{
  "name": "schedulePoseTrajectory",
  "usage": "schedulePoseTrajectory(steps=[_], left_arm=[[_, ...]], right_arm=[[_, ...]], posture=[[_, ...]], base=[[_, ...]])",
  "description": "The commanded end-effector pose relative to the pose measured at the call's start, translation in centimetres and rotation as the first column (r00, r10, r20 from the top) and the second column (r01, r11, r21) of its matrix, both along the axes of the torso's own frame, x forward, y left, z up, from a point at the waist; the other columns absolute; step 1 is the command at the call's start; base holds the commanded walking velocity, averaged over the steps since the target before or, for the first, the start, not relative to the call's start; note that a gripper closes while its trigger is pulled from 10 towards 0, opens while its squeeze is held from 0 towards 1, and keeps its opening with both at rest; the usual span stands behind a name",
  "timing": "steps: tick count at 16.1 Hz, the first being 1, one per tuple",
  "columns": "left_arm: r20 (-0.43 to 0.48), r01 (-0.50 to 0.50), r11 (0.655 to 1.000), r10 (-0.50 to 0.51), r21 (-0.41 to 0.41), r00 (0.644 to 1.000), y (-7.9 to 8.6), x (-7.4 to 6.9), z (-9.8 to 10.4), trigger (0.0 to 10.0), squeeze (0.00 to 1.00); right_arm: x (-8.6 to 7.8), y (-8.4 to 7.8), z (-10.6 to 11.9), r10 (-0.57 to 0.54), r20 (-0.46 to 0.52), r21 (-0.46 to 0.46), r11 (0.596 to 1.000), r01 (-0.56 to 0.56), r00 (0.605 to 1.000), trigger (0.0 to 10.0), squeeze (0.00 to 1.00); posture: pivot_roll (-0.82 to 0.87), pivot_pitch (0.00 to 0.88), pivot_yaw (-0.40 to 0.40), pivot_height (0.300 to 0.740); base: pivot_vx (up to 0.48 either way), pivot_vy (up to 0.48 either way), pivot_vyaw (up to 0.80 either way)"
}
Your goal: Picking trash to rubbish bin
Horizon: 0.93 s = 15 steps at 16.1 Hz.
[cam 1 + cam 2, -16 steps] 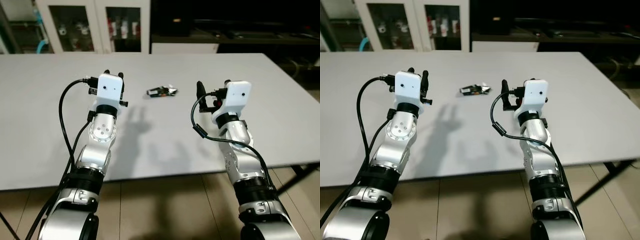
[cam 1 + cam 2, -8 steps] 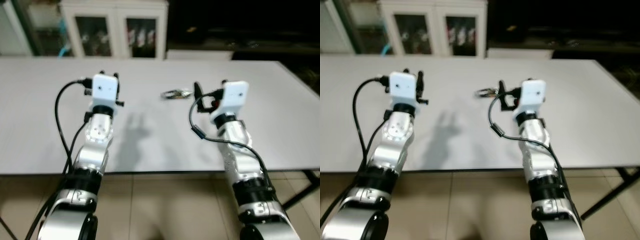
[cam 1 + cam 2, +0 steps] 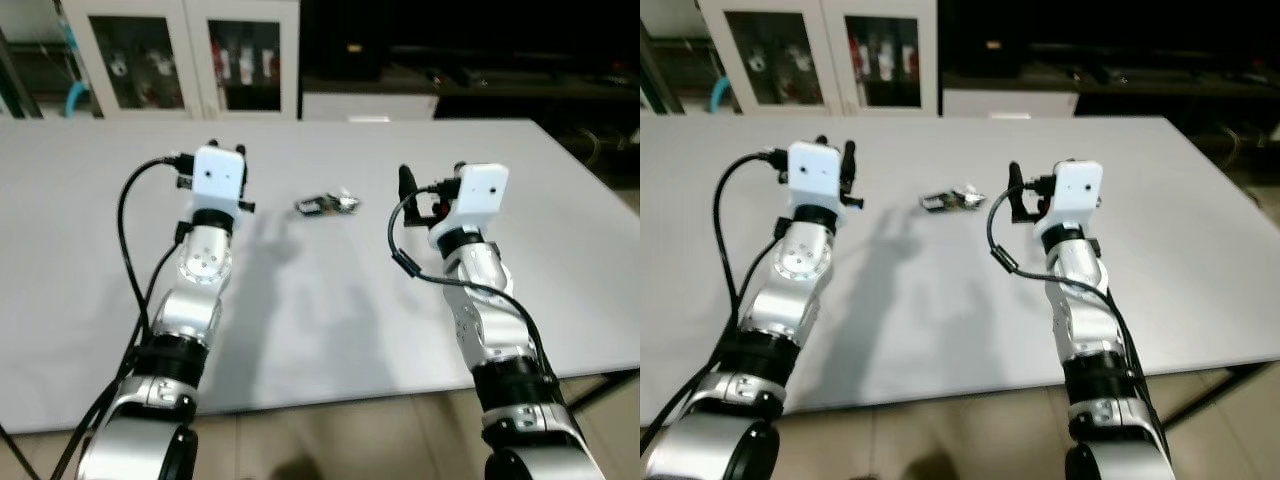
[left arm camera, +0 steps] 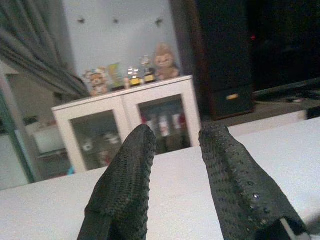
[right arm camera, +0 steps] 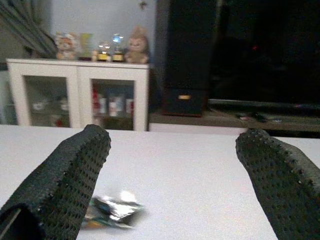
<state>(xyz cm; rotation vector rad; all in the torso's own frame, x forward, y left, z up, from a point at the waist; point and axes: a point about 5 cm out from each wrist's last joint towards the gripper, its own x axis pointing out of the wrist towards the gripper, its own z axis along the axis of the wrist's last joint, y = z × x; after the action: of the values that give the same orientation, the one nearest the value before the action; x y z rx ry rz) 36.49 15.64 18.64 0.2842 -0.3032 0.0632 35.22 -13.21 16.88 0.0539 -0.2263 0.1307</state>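
In the left eye view a wide white table (image 3: 90, 260) runs across the room, and a small crumpled foil wrapper (image 3: 326, 205) lies on it near the middle, between the two raised arms and a little beyond them. The left gripper (image 3: 212, 150) is held up over the table on the wrapper's left, well apart from it, and the right gripper (image 3: 404, 178) hovers just to the wrapper's right, nearer but not touching. Behind the table stands a white glass-door cabinet (image 3: 180, 60) with bottles on its shelves. The right eye view gives the same layout, with the wrapper lying flat on the tabletop between the white wrist housings. In the left wrist view the two black fingers (image 4: 127, 185) stand a little apart with nothing between them, pointing toward the cabinet, on top of which sit a few small figurines (image 4: 131, 70). In the right wrist view the fingers (image 5: 65, 185) are spread wide and hold nothing; the wrapper shows on the table in the gap between them, close to one finger, somewhat blurred
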Motion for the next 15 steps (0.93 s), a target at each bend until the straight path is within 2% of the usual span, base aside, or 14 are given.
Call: schedulePoseTrajectory(steps=[1,7,15], left_arm=[[0.004,-0.012,1.000,0.012,-0.001,1.000,0.32,0.04,0.25,10.0,0.00],[0.017,-0.009,1.000,0.009,-0.006,1.000,0.23,0.01,0.45,10.0,0.00],[0.024,-0.004,1.000,0.004,-0.010,1.000,0.13,-0.04,0.46,10.0,0.00]], right_arm=[[0.13,0.58,0.43,0.021,0.009,0.000,1.000,-0.021,1.000,10.0,0.00],[0.03,0.78,0.28,0.036,0.001,-0.006,0.999,-0.036,0.999,10.0,0.00],[0.03,0.83,0.16,0.043,-0.009,-0.004,0.999,-0.043,0.999,10.0,0.00]], posture=[[-0.01,0.018,-0.033,0.740],[-0.01,0.022,-0.032,0.740],[-0.01,0.021,-0.033,0.740]], base=[[0.450,0.000,0.00],[0.402,0.000,0.00],[0.000,0.000,0.00]])
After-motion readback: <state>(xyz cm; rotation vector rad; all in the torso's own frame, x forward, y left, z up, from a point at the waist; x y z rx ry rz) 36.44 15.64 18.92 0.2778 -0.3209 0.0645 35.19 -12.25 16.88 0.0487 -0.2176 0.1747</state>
